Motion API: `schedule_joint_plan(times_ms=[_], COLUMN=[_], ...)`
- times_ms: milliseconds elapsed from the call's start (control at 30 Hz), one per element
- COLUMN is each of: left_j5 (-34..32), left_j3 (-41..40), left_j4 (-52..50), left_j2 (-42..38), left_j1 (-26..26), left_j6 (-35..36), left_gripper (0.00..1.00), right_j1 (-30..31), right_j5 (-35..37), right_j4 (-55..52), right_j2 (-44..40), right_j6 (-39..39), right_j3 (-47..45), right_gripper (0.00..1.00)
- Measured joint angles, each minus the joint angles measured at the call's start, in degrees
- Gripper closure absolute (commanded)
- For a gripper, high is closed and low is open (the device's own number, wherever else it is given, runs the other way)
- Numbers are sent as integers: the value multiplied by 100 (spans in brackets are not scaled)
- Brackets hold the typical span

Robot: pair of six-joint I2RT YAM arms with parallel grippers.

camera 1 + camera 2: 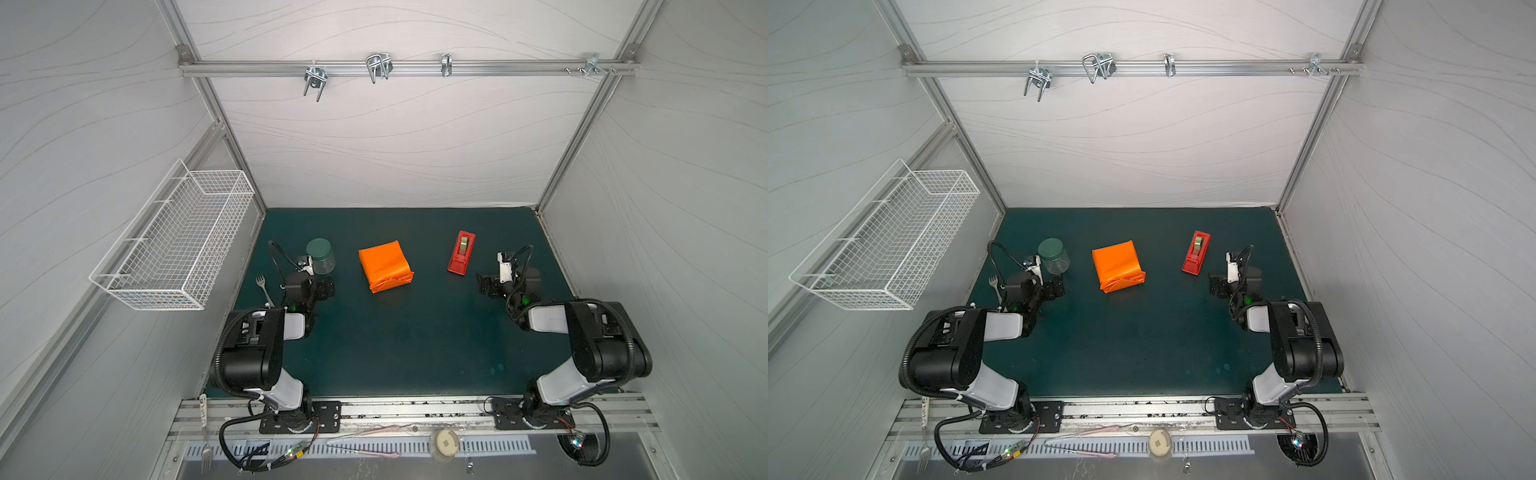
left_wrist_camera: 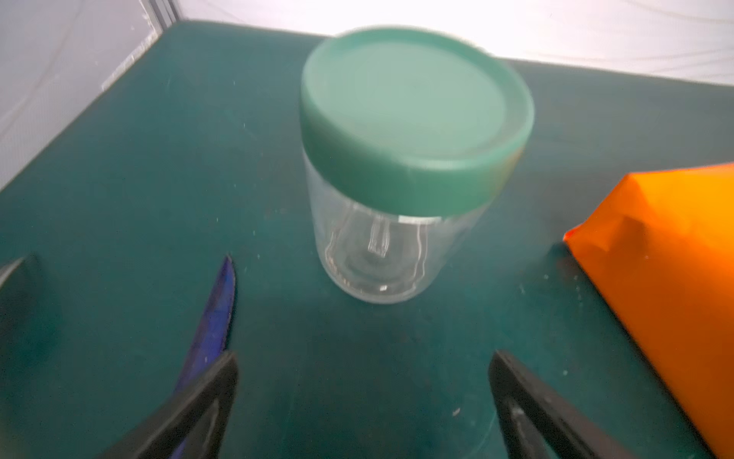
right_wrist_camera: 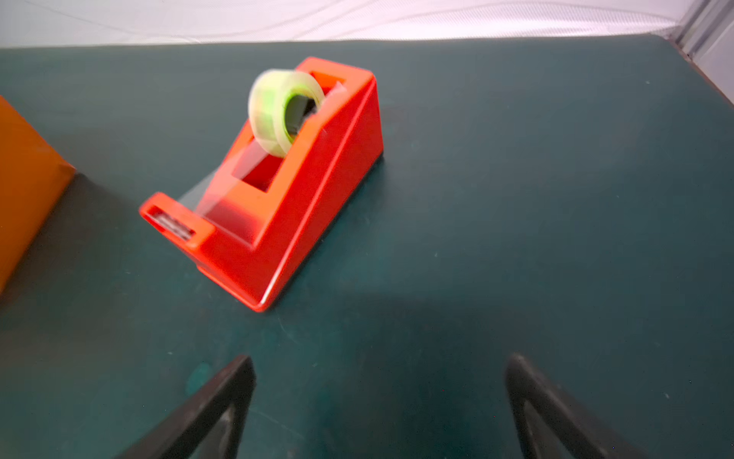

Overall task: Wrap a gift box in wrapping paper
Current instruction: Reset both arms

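Down on the dark green mat (image 1: 395,353), dead centre, sits the wrapping paper (image 1: 384,266): bright orange, glossy, folded into a squat block, and it looks the same in both top views (image 1: 1119,266). Its near end, the one facing the arms, is tucked in with triangular flaps and a bit of a crumple along the bottom edge. The gift box is wholly hidden under that orange, so none of it can be seen.

Over to one side, the left gripper (image 1: 326,287) hangs low over the mat, jaws spread wide, nothing between them, well apart from the paper. Its wrist camera looks out between two black fingers (image 2: 198,401) straight at a clear jar (image 2: 397,246) with a green lid (image 2: 413,107), standing upright just beyond the gripper. A corner of the orange paper (image 2: 667,286) creeps into the edge of that picture. A small fork (image 1: 264,286) lies flat on the mat beside the left arm, on the side away from the paper.

Across the mat, the right gripper (image 1: 485,286) mirrors it: jaws wide apart, empty, touching nothing. Its wrist view takes in the red tape dispenser (image 3: 286,206), with a pale green tape roll (image 3: 278,115) seated in it and a clear strip drawn down to the cutter. From above, the dispenser (image 1: 461,252) stands between the paper and the right gripper, touching neither.

Up on the side wall hangs a white wire basket (image 1: 174,237).
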Motion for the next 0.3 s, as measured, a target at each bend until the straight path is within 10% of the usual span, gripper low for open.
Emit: schedule_joint_plan(times_ms=[300], left_j5=[0], left_j3=[20], left_j4=[79], left_j2=[-2], left_j1=[-17], left_j6=[7], left_gripper=[0], right_j1=[-83], right_j5=[-177], right_j4=[94], right_j2=[13], right_j6=[2], right_j3=[2], right_gripper=[1])
